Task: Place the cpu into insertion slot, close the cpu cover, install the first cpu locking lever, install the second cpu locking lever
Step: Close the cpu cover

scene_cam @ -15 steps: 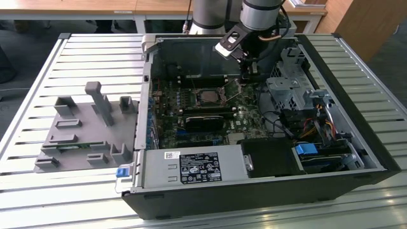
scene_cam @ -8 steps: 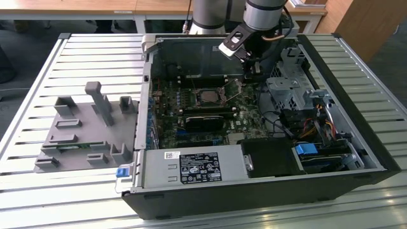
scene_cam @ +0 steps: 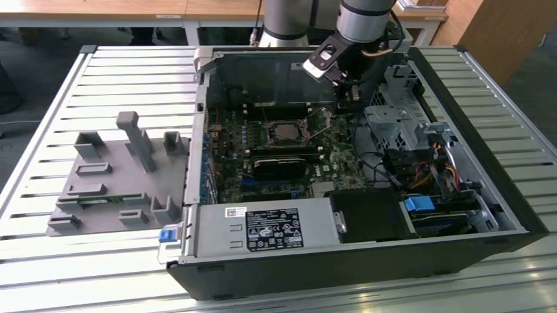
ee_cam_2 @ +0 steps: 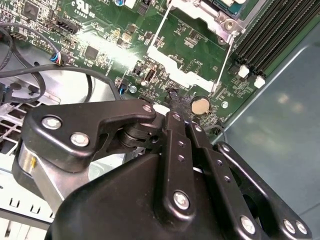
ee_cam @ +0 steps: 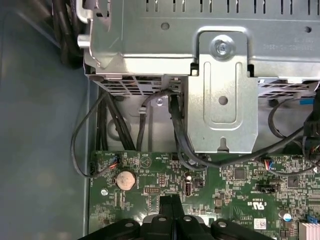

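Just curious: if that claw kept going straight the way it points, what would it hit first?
The claw would likely meet the green motherboard first, right beside the round coin battery, though depth is unclear.

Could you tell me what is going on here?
A robot arm is working inside an open computer case. Its end effector, shut and holding nothing, hovers low over the green motherboard near a coin battery, to the exterior view's right of the insertion slot, whose wire levers look raised.
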`<action>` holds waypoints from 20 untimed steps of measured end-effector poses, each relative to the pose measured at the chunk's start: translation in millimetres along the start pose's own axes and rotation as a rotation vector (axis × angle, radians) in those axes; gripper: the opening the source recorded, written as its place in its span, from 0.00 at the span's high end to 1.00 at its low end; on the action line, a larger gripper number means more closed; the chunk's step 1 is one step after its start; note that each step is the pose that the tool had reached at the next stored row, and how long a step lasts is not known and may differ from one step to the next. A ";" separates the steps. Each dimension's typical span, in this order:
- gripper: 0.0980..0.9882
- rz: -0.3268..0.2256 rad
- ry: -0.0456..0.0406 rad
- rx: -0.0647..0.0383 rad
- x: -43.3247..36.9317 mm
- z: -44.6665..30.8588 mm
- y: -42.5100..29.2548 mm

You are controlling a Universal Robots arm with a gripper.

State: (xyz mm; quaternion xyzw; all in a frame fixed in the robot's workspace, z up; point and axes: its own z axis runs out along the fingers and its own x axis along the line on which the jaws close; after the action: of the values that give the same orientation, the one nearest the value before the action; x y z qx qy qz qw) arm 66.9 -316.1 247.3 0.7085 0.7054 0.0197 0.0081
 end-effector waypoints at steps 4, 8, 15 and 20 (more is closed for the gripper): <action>0.99 0.000 -0.0001 0.002 0.0 4.0 0.7; 0.99 0.000 0.0000 0.004 -0.1 8.0 0.8; 0.99 0.000 -0.0001 0.005 -0.1 8.1 -8.8; 0.99 0.000 -0.0002 0.005 -0.2 7.9 -12.7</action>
State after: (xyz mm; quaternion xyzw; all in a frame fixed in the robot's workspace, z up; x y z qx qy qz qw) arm 54.6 -316.1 238.9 0.7086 0.7054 0.0177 0.0062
